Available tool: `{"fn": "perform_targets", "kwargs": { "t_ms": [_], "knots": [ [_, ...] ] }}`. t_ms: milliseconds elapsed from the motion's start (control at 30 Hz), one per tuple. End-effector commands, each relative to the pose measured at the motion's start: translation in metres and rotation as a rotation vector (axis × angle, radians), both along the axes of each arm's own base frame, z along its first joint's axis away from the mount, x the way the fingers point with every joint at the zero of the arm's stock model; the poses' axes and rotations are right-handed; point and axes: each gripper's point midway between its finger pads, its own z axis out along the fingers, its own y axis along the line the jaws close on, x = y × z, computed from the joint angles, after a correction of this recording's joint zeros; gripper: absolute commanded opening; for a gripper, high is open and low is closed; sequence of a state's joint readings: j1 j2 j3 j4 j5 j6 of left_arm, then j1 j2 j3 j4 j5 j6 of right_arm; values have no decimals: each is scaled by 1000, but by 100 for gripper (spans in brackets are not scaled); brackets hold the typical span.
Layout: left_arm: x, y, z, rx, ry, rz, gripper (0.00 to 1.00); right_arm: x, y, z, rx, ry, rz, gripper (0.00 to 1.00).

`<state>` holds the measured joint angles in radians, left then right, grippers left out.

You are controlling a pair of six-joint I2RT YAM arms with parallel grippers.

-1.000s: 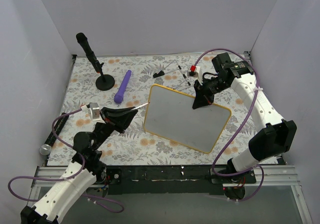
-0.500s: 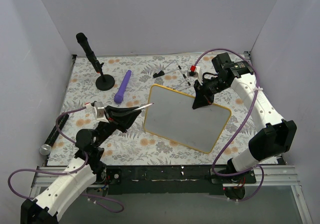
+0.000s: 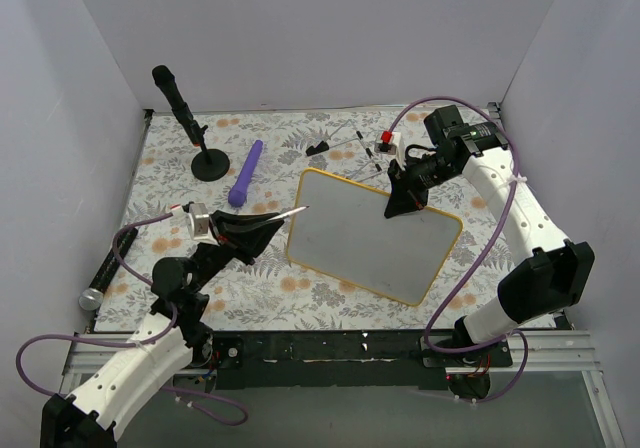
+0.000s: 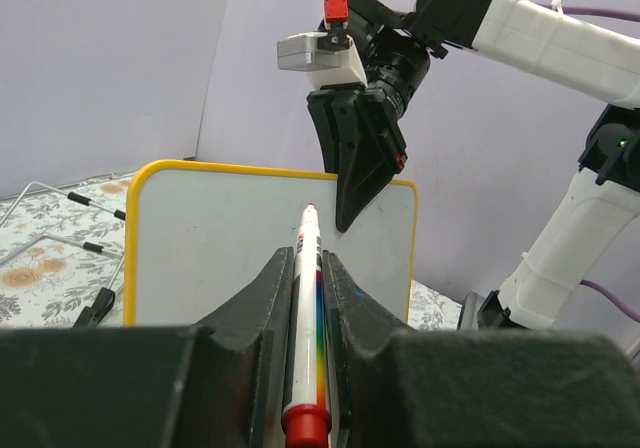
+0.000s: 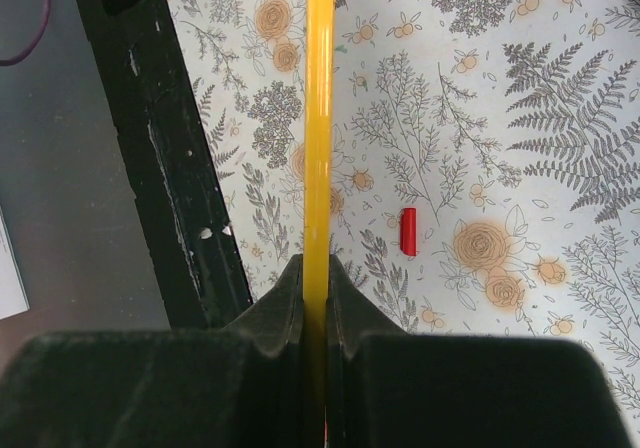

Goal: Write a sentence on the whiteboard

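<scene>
The whiteboard sits mid-table, tilted up and blank as far as we can see, so we judge writing is about to start. Our left claw, clamped on the marker, has brought its tip just beside the whiteboard's left corner since a second ago. Next comes gentle contact. Our right claw pinches the whiteboard's far edge, unmoved.

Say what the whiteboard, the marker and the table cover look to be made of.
Whiteboard: smooth white panel, likely coated board, with a yellow rim that looks like plastic. Marker: white plastic barrel, by its sheen, with a rainbow stripe. Table cover: matte printed floral sheet, fabric or paper; cannot tell.
</scene>
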<state>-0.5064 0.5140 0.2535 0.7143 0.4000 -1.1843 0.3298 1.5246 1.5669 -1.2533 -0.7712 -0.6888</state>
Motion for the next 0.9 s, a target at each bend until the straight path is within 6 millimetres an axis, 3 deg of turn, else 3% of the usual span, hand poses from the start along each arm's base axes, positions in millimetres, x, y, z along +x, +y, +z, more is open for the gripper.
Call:
{"fn": "perform_targets", "kwargs": {
  "t_ms": [0,367,633,867],
  "knots": [
    [-1,3,19,-13,-40,21,0,-3,15,36,143,-117,49,1],
    [22,3,20,-36,-20,103,0,0,16,37,144,-116,41,1],
    [44,-6,-3,17,38,138,0,4,18,35,142,-101,29,1],
    [58,-6,-10,14,39,177,0,4,17,34,138,-103,19,1]
  ]
}}
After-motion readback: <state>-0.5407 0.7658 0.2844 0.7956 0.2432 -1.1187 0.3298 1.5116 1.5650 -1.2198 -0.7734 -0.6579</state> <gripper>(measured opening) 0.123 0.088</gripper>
